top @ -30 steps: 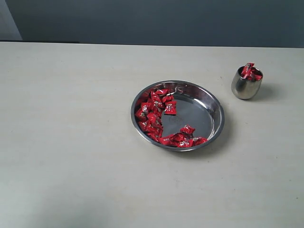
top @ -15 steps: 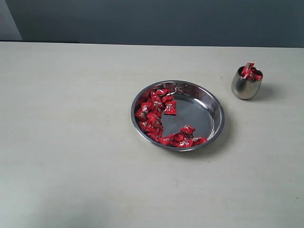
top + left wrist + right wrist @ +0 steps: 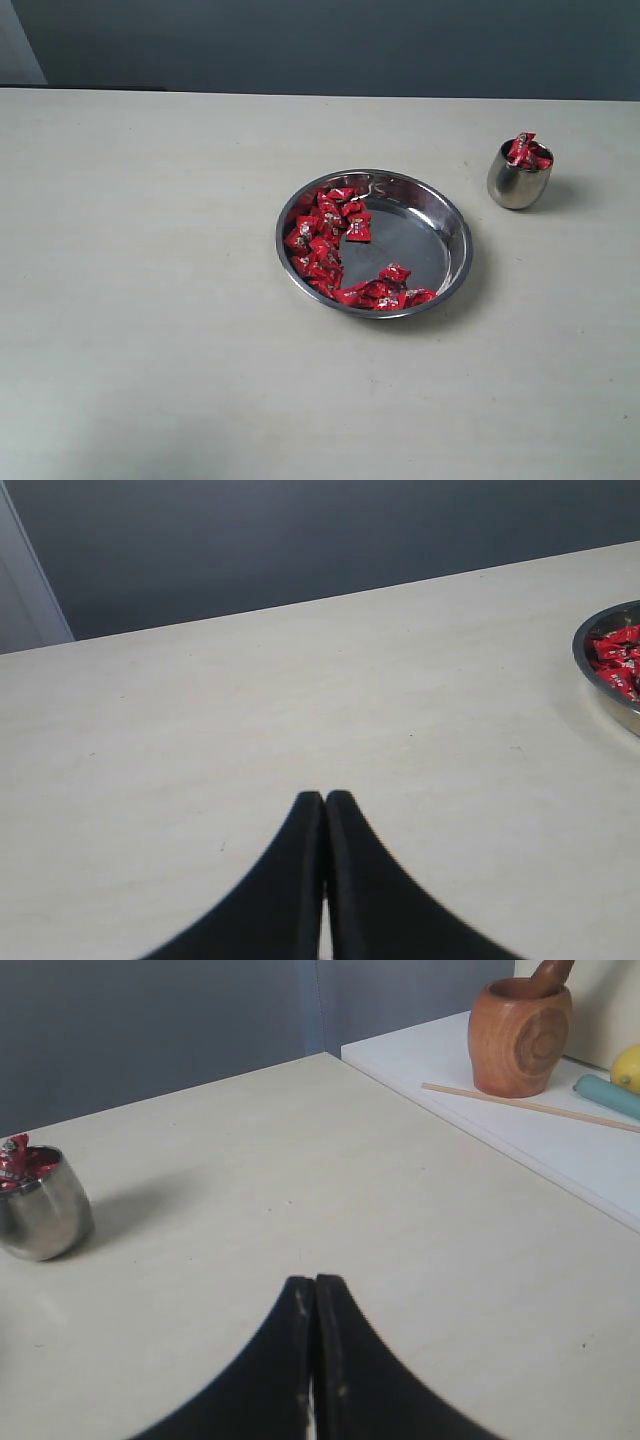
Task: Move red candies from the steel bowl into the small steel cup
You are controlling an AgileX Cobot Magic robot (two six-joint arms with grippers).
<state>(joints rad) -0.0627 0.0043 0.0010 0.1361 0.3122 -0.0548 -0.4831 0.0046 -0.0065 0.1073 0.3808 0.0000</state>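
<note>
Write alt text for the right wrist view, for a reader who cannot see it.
The right tool, shut and empty, hangs over a pale table. Off to one side stands the small steel cup topped with red candies; a white surface alongside the table holds a wooden mortar and a thin stick.

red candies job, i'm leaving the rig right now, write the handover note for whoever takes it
Left gripper: shut, empty, over bare table.
Right gripper: shut, empty, off to the side of the small steel cup.
Steel bowl sits mid-table, the cup apart from it.
Done: a few red candies heaped in the cup.
Left: many more along the bowl's edge.
</note>
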